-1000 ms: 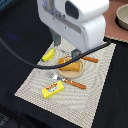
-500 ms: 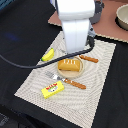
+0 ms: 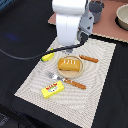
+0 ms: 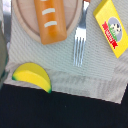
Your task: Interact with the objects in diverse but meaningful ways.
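The bread loaf (image 3: 69, 64) lies on a plate (image 3: 62, 74) on the placemat (image 3: 95, 95), banana (image 3: 47, 57) beside it. The fingers are open.

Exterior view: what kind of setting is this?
Likely a lab tabletop staged as a play dining setup: a woven placemat on a black table holds a toy bread loaf on a plate, a fork, a toy banana and a yellow labelled block.
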Motion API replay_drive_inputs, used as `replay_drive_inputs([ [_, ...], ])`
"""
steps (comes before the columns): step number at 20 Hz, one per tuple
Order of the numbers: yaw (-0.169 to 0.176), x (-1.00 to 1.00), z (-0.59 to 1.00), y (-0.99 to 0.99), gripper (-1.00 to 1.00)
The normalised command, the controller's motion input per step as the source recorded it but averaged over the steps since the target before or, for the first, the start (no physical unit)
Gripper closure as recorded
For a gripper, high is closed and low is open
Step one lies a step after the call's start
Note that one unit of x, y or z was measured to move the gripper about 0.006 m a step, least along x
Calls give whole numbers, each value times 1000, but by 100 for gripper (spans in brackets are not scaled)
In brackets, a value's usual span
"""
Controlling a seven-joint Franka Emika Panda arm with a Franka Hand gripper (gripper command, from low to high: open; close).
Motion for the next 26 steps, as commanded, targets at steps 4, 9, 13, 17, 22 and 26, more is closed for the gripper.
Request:
replay_drive_inputs([
  [4,0,0,0,0,-100],
  [9,0,0,0,0,-100],
  [13,0,0,0,0,-100],
  [17,0,0,0,0,-100],
  [22,0,0,0,0,-100],
  [26,0,0,0,0,-100],
])
